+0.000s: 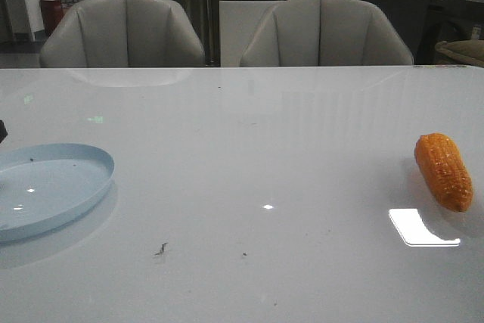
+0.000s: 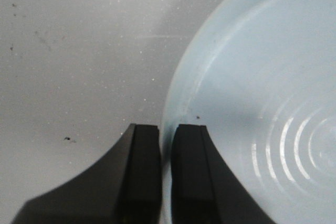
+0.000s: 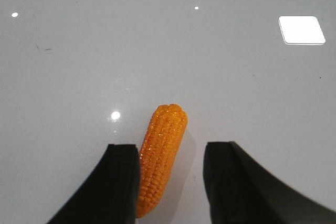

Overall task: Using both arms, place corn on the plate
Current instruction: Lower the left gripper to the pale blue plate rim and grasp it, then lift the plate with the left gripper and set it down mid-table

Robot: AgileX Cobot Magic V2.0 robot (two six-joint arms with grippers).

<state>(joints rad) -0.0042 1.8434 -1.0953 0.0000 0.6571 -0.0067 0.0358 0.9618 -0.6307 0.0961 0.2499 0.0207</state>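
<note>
The right gripper (image 3: 170, 182) is open, and the corn (image 3: 160, 156) lies on the table well beyond and below its two fingers, with its long side pointing straight out ahead. The left gripper (image 2: 167, 177) is pinched on the rim of the plate (image 2: 252, 103). In the front view, corn and plate sit far apart on the table (image 1: 242, 149), and two chairs (image 1: 121, 32) stand behind.

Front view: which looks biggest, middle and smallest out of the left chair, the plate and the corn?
1. Left chair, widest even though farthest from the camera.
2. Plate, though its left part is cut off by the picture edge, so it shows less than its whole.
3. Corn, clearly smallest.
</note>
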